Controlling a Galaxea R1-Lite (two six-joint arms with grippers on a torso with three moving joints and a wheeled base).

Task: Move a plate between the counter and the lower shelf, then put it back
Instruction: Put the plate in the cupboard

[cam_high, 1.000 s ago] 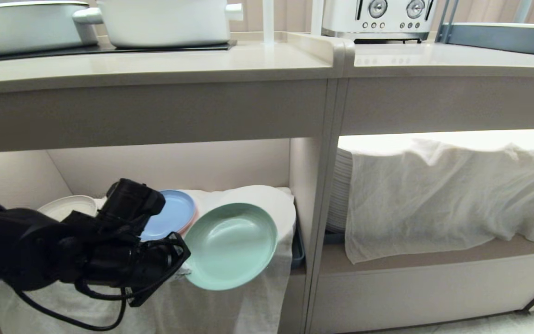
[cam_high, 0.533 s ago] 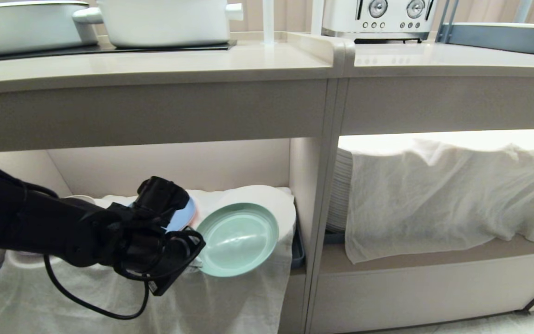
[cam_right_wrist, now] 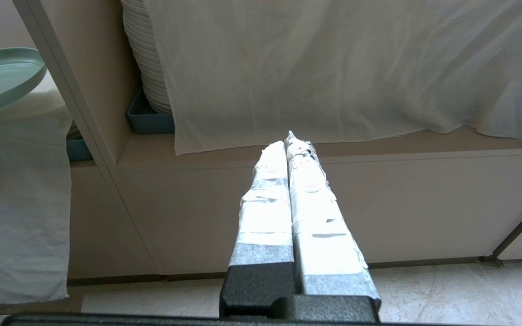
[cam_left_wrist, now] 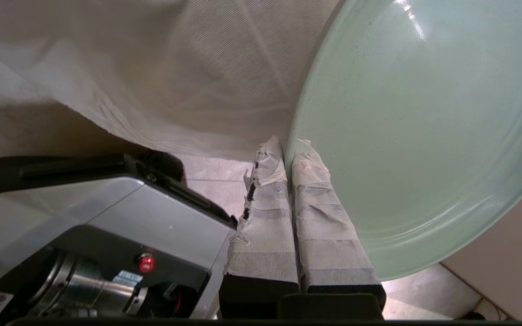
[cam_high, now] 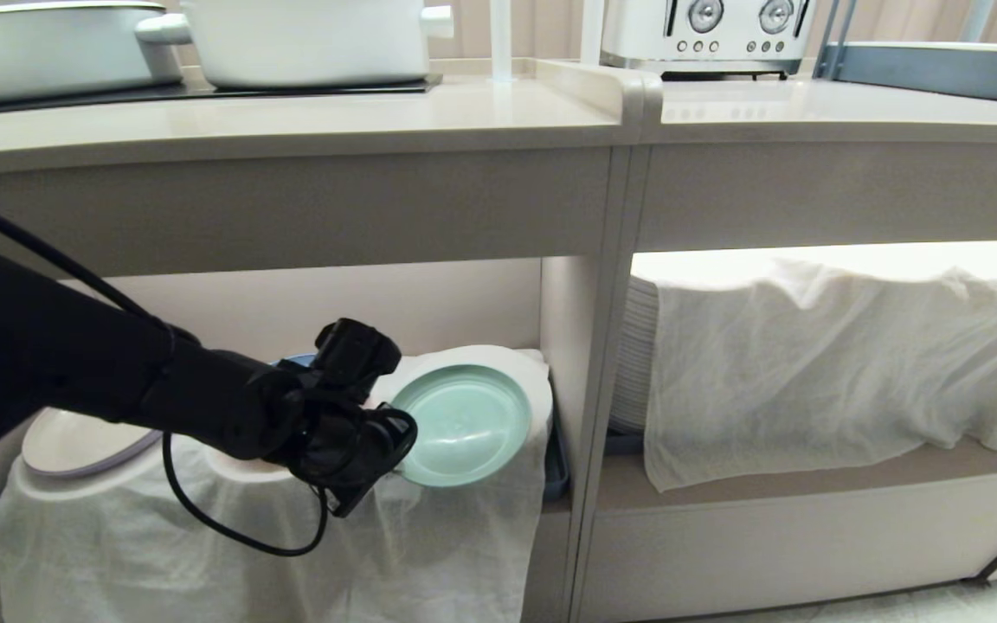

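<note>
The left gripper is inside the lower shelf, jaws clamped on the rim of the plate, which hangs tilted over the cloth covering mounded plates. A cream plate lies on the cloth to the left. The right gripper, jaws closed and empty, faces the neighbouring compartment, where stacked white plates sit in a blue tray. Pots stand on the desk.
</note>
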